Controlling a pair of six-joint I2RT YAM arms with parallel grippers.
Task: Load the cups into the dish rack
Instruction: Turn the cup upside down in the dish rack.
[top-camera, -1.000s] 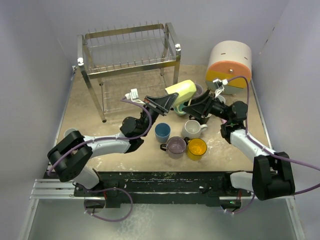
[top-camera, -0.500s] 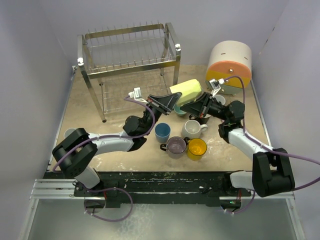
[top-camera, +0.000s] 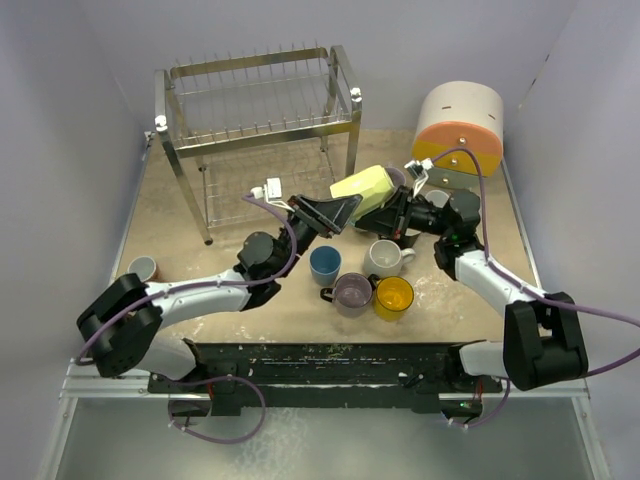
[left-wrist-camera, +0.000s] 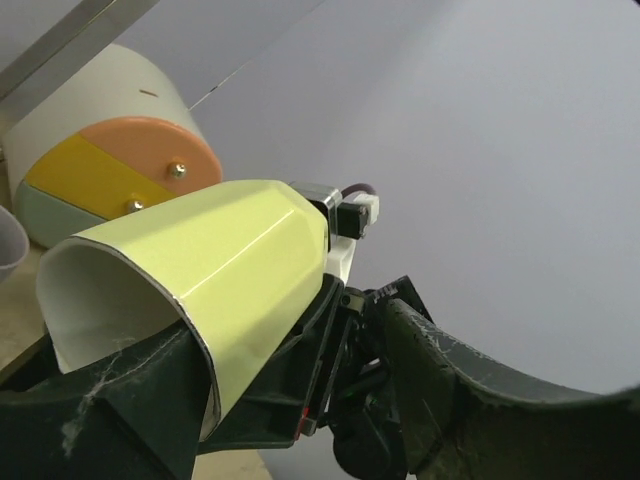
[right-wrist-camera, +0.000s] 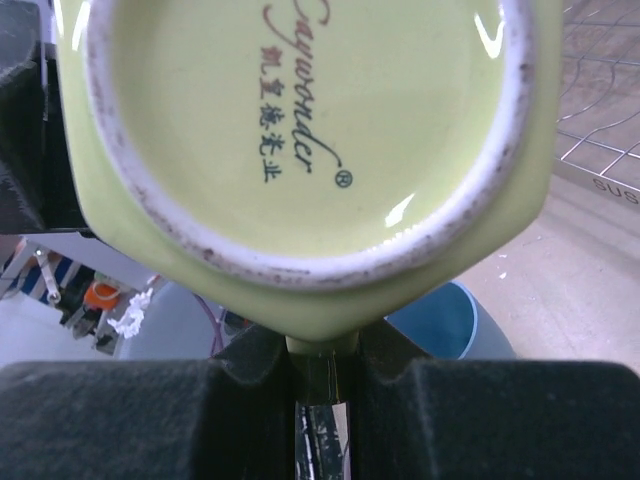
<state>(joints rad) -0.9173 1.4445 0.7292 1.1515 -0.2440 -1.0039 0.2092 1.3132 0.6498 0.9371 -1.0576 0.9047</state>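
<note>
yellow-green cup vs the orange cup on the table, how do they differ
The yellow-green cup is held aloft, tipped on its side, handle pinched in the right gripper; the orange cup stands upright on the table, untouched. The yellow-green cup is faceted; the orange cup is round. Both are outside the dish rack.

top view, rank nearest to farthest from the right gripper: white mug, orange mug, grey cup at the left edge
1. white mug, just nearside of the right gripper
2. orange mug, farther toward the front edge
3. grey cup, far off at the left edge
</note>
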